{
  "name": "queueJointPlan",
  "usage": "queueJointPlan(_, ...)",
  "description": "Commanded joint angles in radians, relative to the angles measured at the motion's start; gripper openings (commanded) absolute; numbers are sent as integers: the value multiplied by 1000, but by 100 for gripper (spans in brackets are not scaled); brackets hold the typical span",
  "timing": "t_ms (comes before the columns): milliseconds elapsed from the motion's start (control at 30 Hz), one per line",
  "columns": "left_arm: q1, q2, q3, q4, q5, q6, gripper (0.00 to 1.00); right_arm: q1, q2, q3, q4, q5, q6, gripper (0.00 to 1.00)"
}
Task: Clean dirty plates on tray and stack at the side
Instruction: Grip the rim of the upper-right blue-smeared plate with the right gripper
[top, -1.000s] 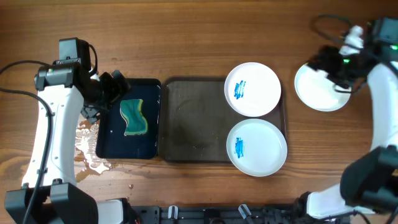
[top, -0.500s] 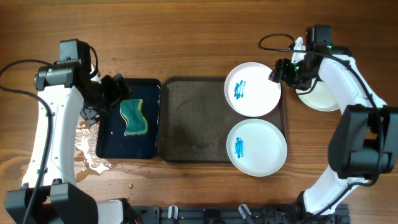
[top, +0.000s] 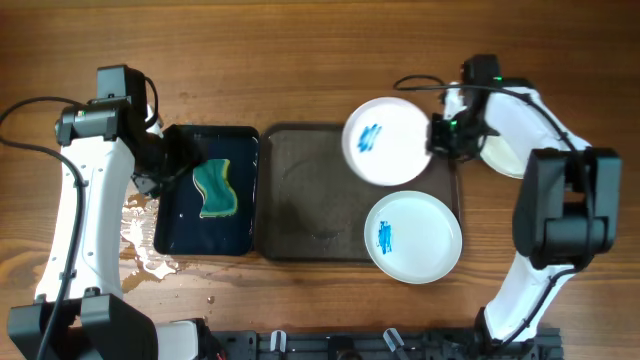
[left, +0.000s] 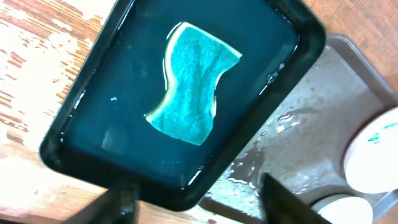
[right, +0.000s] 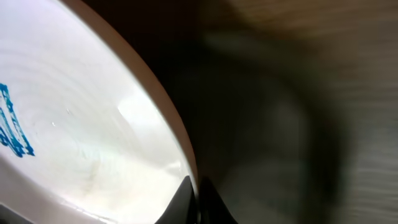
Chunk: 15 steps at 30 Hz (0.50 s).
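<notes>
Rear plate (top: 385, 140), blue smear up: right rim pinched in the closed right pincer (top: 437, 135), disc reaching leftward from it over the back of the tray (top: 300, 205), toward the left arm; whether it hangs clear cannot be told. Front plate (top: 413, 237), smeared, in the tray's near right corner; third plate (top: 503, 158) on the worktop (top: 300, 60) beyond, largely hidden by the right arm. Left pincer (left: 199, 196), fingers wide apart and empty, over the sponge (left: 189, 87) in the small black tray (left: 81, 143); right wrist view blurred past the rim

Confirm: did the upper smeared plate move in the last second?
Yes. The upper plate has shifted left along the tray, held by the right gripper.
</notes>
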Motion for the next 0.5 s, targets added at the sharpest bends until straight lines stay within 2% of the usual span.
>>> queueJointPlan(0, -4, 8, 4, -26, -89, 42, 22, 131, 16, -3, -12, -40, -17, 4)
queueJointPlan(33, -4, 8, 0, -28, -106, 42, 40, 152, 17, -3, -12, -50, -17, 4)
queueJointPlan(67, -4, 8, -10, -31, -116, 43, 49, 178, 17, -3, -11, -53, -17, 4)
queueJointPlan(133, -4, 8, -51, -23, -110, 49, 58, 217, 17, -3, -7, -53, -10, 5)
queueJointPlan(200, -4, 8, -136, 33, -41, 48, 65, 240, 17, -3, -3, -53, -9, 4)
queueJointPlan(300, -4, 8, -233, 134, 45, 37, 53, 240, 17, -3, -3, -53, -10, 4)
queueJointPlan(433, -5, 8, -312, 259, 121, 38, 49, 240, 17, -3, -3, -53, -11, 4)
queueJointPlan(467, -5, 9, -317, 278, 137, 38, 51, 240, 17, -3, -2, -51, -11, 4)
